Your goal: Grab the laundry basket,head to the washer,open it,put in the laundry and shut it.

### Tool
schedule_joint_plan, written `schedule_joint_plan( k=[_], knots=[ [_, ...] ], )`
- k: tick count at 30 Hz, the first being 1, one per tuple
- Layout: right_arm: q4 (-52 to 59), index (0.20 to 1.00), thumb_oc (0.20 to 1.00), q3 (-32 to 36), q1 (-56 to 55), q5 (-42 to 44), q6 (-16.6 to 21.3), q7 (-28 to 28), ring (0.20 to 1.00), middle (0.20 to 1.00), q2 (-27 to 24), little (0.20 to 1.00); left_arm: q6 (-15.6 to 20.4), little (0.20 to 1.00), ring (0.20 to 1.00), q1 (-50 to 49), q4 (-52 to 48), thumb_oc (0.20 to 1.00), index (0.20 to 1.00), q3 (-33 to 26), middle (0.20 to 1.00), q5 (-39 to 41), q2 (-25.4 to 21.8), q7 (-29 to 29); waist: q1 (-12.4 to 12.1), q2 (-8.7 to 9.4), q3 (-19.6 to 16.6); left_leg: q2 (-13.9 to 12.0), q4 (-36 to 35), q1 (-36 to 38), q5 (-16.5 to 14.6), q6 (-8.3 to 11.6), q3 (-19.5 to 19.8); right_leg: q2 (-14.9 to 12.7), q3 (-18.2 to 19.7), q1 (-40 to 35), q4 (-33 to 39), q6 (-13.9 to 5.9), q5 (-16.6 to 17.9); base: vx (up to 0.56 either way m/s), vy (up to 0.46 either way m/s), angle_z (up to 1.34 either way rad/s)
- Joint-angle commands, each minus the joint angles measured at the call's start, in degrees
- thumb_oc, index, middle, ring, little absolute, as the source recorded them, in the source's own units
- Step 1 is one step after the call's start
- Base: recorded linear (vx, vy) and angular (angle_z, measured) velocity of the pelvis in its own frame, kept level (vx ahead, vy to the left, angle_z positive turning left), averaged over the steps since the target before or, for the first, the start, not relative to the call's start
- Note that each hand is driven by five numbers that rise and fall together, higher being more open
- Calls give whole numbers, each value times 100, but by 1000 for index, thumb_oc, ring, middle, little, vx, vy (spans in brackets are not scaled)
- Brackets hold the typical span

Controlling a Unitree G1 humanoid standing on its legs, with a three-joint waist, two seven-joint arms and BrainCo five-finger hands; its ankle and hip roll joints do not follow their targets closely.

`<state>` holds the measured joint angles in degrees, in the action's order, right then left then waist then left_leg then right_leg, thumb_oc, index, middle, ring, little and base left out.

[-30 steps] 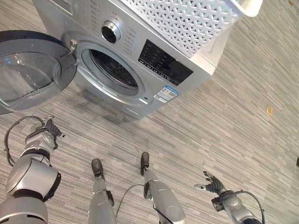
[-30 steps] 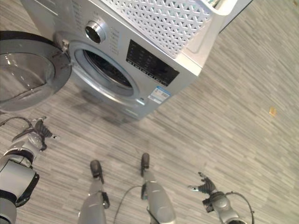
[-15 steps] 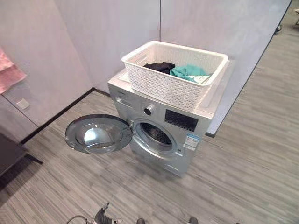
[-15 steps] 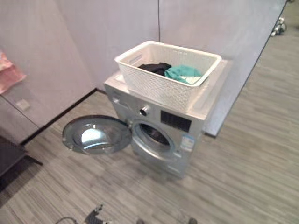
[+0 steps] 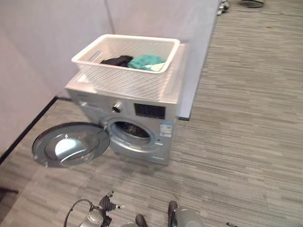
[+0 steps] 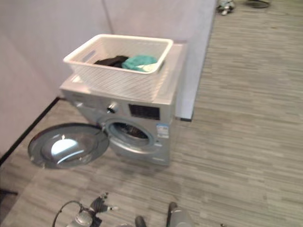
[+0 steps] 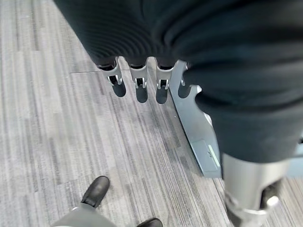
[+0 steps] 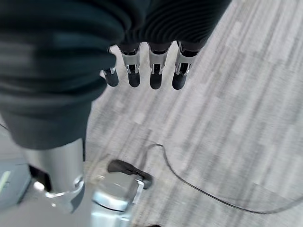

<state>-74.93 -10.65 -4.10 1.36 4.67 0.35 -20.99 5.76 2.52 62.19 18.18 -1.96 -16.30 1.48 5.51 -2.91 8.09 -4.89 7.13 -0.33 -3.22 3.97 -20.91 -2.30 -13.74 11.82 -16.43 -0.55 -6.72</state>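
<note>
Grey striped flooring [image 5: 236, 118] is stretching across the room, and pale wall panels [image 5: 47, 38] are standing behind a silver washer [image 5: 156, 101] that is sitting against them. Its round door [image 5: 68, 149] is hanging wide open toward the robot's left, leaving the dark drum opening [image 5: 130, 131] exposed. On top of the washer a white laundry basket [image 5: 120, 80] is resting, apart from both hands. Inside the basket a black garment [image 5: 116, 60] is lying beside a teal garment [image 5: 147, 61], the two touching near the middle.

Low in the head views, well short of the washer, the left hand [image 5: 108, 204] is hanging over the floor near the lower left. In its wrist view the left hand's fingers [image 7: 137, 85] are pointing out straight in a row above the flooring, with nothing between them and the thumb, and a corner of the washer's base is showing past them.

The right hand [image 8: 142, 71] is appearing in its own wrist view, its fingers likewise extended and relaxed over bare floor, holding nothing.
</note>
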Motion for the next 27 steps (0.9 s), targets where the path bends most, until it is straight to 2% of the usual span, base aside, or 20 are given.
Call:
schedule_joint_plan(
  k=[1,2,4,5,6,7,11,12,14,16,17,18,19,20,21,22,23,24,25,27],
  knots=[
    [-108,1000,1000,-135,212,-20,4,36,1000,1000,-346,1000,148,1000,1000,388,-99,1000,1000,-134,1000,307,92,13,-224,273,224,575,955,-496,-184,-227,1022,4,270,-502,943,-335,553,66,-27,-67],
    [-71,1000,1000,-68,238,85,8,8,1000,1000,-427,1000,153,1000,1000,480,-17,1000,1000,-93,1000,343,74,15,-208,276,230,328,737,-650,-124,-241,1020,-55,316,-559,959,-356,484,51,14,-99],
    [-19,1000,1000,-2,225,196,13,-39,1000,1000,-474,1000,156,1000,1000,636,119,1000,1000,-59,1000,415,87,57,-178,255,287,-92,423,-927,312,-177,919,-115,271,-601,947,-351,440,69,97,-21],
    [-24,1000,1000,5,294,239,19,-93,1000,1000,-552,1000,129,1000,1000,769,384,1000,1000,-97,1000,558,136,119,-223,195,335,-334,-43,-1029,745,-35,1374,-94,372,-665,934,-368,373,121,201,49],
    [-30,1000,1000,28,285,244,19,-114,1000,1000,-587,1000,123,1000,1000,826,523,1000,1000,-129,1000,627,173,122,-197,144,343,-522,-229,-1044,978,80,1451,-106,403,-705,921,-380,331,186,343,1],
    [-46,1000,1000,74,281,256,5,-130,1000,1000,-645,1000,99,1000,1000,942,641,1000,1000,-152,1000,740,188,110,-133,81,353,-857,-472,-1030,1273,216,1393,-200,445,-718,880,-424,299,113,240,-55],
    [-148,1000,1000,93,286,155,-23,-100,1000,1000,-739,1000,95,1000,1000,1020,762,1000,1000,-182,1000,772,160,92,-133,13,342,-992,-604,-853,1325,313,1567,-303,635,-762,781,-524,250,110,302,-39],
    [-187,1000,1000,82,307,94,-42,-86,1000,1000,-747,1000,94,1000,1000,1022,736,1000,1000,-182,1000,812,139,86,-130,-2,318,-940,-576,-784,1195,296,1675,-364,722,-742,752,-581,258,82,343,-32],
    [-184,1000,1000,78,299,66,-55,-61,1000,1000,-734,1000,91,1000,1000,1052,751,1000,1000,-171,1000,795,117,87,-134,-5,328,-914,-482,-827,1175,313,1738,-445,754,-734,713,-621,269,42,244,-27],
    [-200,1000,1000,87,336,11,-92,-5,1000,1000,-743,1000,98,1000,1000,1078,692,1000,1000,-126,1000,801,56,46,-129,58,322,-648,15,-951,754,253,1853,-687,896,-741,661,-753,295,45,245,-2],
    [-200,1000,1000,87,336,11,-92,-5,1000,1000,-743,1000,98,1000,1000,1078,692,1000,1000,-126,1000,801,56,46,-129,58,322,-648,15,-951,754,253,1853,-687,896,-741,661,-753,295,146,675,-8],
    [5,1000,1000,225,220,-47,-108,84,1000,1000,-717,1000,125,1000,1000,957,575,1000,1000,-69,1000,612,-89,4,-171,206,311,-108,677,-1182,157,25,1665,-1300,1108,-848,921,-1013,796,114,563,-6],
    [6,1000,1000,226,219,-48,-109,84,1000,1000,-716,1000,124,1000,1000,956,575,1000,1000,-68,1000,612,-90,4,-172,207,290,-106,674,-1205,165,23,1664,-1302,1110,-825,925,-1015,805,121,707,-10],
    [97,1000,1000,226,211,-47,-106,94,1000,1000,-709,1000,125,1000,1000,916,563,1000,1000,-66,1000,529,-137,18,-193,241,269,-19,740,-1265,82,-36,1559,-1467,1110,-738,1014,-1065,1086,-37,340,-6],
    [325,1000,1000,120,284,-74,-93,126,1000,1000,-666,1000,111,1000,1000,845,520,1000,1000,-121,1000,452,-231,45,-321,307,334,22,794,-1279,-66,-122,1320,-1751,710,-540,1090,-1083,1591,-56,444,-33],
    [407,1000,1000,48,361,-93,-89,155,1000,1000,-654,1000,100,1000,1000,825,457,1000,1000,-142,1000,406,-286,43,-401,342,380,45,774,-1281,-97,-179,1203,-1890,280,-456,1075,-1044,1754,-63,299,-54],
    [407,1000,1000,47,361,-93,-89,155,1000,1000,-654,1000,100,1000,1000,825,457,1000,1000,-142,1000,406,-286,43,-399,342,380,45,773,-1281,-97,-179,1205,-1890,278,-457,1076,-1045,1754,-39,244,-70],
    [490,1000,1000,-47,420,-158,-85,165,1000,1000,-638,1000,85,1000,1000,779,440,1000,1000,-199,1000,385,-314,54,-530,349,459,2,758,-1207,-158,-196,1036,-1980,-407,-450,1017,-1006,1662,-47,408,-87],
    [586,1000,1000,-239,557,-251,-51,175,1000,1000,-613,1000,48,1000,1000,699,516,1000,1000,-336,1000,311,-334,43,-576,415,550,72,462,-1003,-104,-294,833,-1650,-706,-278,605,-887,1256,-46,516,-106],
    [678,1000,1000,-430,565,-329,-8,211,1000,1000,-498,1000,21,1000,1000,619,648,1000,1000,-504,1000,272,-332,65,-587,474,597,177,270,-839,-50,-383,639,-1296,-845,-200,327,-809,1007,5,398,-150]
  ],
)
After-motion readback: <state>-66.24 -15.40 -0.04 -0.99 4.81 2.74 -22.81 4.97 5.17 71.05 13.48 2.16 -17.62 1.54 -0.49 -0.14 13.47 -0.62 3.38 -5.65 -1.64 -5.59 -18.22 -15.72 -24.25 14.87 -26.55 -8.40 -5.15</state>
